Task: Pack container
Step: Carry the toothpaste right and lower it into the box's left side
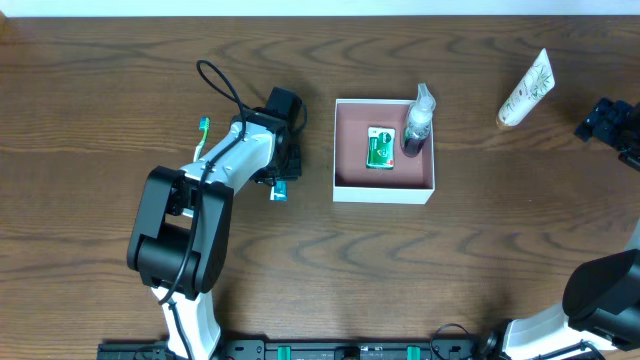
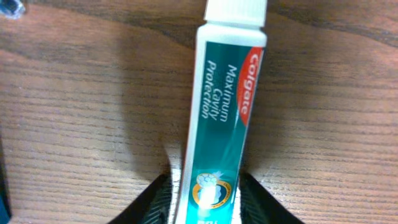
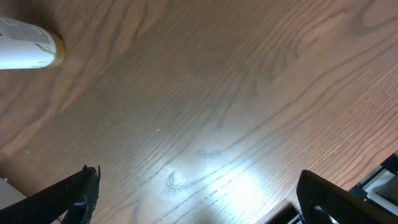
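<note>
Reaching a toothpaste tube (image 2: 227, 106) at its tail end, the left gripper (image 2: 208, 200) has its fingers still closing on either side of it, cap pointing away over the table (image 2: 74, 124); this pair sits just left of the container (image 1: 384, 194), which lies open near the middle of the wood with a green packet (image 1: 380, 147) and a dark bottle (image 1: 416, 128) already on its pink floor; the step in hand looks like the pickup of the next item, with the carry not yet made; whether the tube is off the wood I cannot tell; the next move calls for a lift clear of the container's thin left wall, a shift rightwards over it, and a release onto bare pink floor, likely along its near wall; the right gripper (image 1: 608, 121), well right of the container, has its fingers (image 3: 78, 199) spread wide and empty; a cream tube (image 1: 526, 90) lies between it and the container, and a toothbrush (image 1: 202, 135) lies well left of the container, neither yet packed.
</note>
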